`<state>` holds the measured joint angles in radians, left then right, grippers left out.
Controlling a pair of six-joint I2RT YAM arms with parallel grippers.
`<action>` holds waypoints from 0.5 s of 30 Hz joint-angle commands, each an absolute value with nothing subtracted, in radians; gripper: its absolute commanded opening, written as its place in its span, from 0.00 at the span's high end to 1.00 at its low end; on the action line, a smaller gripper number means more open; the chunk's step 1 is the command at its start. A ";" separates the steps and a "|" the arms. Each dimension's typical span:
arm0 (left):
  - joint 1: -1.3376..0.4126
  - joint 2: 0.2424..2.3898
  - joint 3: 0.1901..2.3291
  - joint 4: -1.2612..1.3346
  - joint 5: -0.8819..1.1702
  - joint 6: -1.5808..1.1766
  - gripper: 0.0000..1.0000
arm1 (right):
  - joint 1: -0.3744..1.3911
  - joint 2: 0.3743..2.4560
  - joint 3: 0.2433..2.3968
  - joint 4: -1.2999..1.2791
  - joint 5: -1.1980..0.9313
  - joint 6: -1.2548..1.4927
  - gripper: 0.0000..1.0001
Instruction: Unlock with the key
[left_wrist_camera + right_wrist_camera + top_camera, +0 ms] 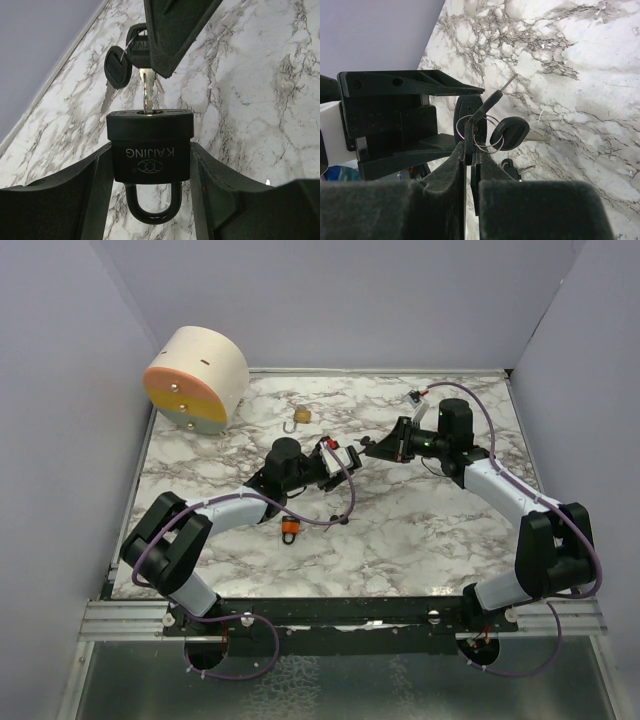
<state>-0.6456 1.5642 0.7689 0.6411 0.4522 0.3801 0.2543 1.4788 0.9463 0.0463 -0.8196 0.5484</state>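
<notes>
A black padlock [150, 145] marked KAIJING is clamped between the fingers of my left gripper [150, 172], shackle towards the wrist. A silver key [146, 92] stands with its blade tip in the padlock's keyhole. My right gripper [470, 150] is shut on that key's black head, and a ring of spare black-headed keys [509, 132] hangs from it. In the top view the left gripper [338, 457] and right gripper [372, 448] meet tip to tip above the table's middle.
A brass padlock [300, 415] lies at the back centre and an orange padlock [289, 530] lies near the left arm. A round beige and orange drum [195, 378] stands at the back left. A loose key [517, 170] lies on the marble.
</notes>
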 commanded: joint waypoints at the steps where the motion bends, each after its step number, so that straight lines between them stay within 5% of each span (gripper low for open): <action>1: -0.655 1.558 0.842 0.763 0.462 0.375 1.00 | 0.270 1.450 0.934 0.061 -0.810 0.541 0.99; 15: -0.660 1.578 0.891 0.762 0.427 0.369 1.00 | 0.280 1.447 0.936 0.031 -0.790 0.522 0.99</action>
